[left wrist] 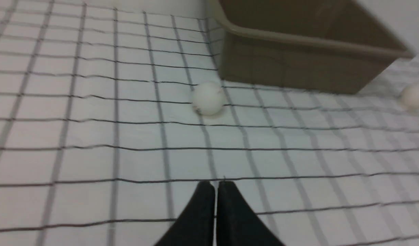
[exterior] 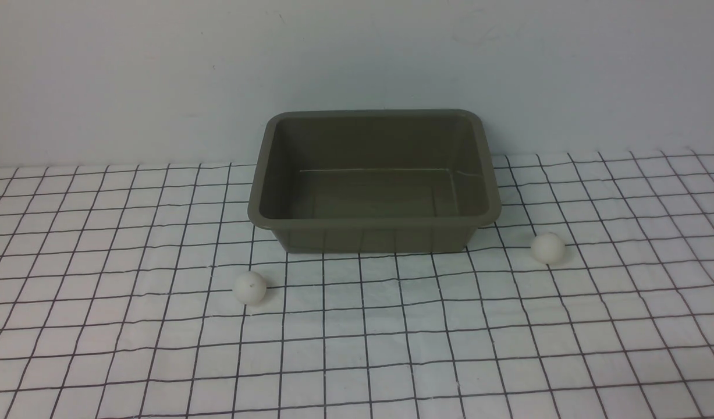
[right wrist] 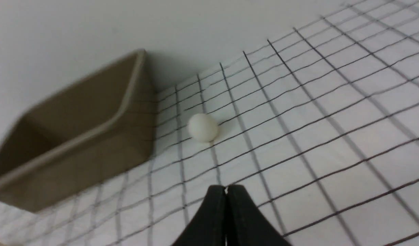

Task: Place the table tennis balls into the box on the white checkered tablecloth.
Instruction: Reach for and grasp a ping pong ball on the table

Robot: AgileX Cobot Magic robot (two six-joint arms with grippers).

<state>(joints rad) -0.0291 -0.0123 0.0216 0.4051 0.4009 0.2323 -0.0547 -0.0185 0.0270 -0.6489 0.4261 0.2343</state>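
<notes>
The olive-green box (exterior: 374, 227) stands empty on the white checkered tablecloth (exterior: 391, 349), near the back wall. One table tennis ball (exterior: 250, 287) lies in front of the box's left corner, the other table tennis ball (exterior: 547, 248) to the right of its front right corner. Neither gripper shows in the front view. In the left wrist view my left gripper (left wrist: 216, 186) is shut and empty, above the cloth, short of the left ball (left wrist: 208, 98) and the box (left wrist: 298, 68). In the right wrist view my right gripper (right wrist: 226, 188) is shut and empty, short of the right ball (right wrist: 203, 127) beside the box (right wrist: 76, 136).
A plain pale wall (exterior: 357, 58) rises right behind the box. The cloth runs wide to both sides and toward the front. The right ball shows blurred at the edge of the left wrist view (left wrist: 414, 96).
</notes>
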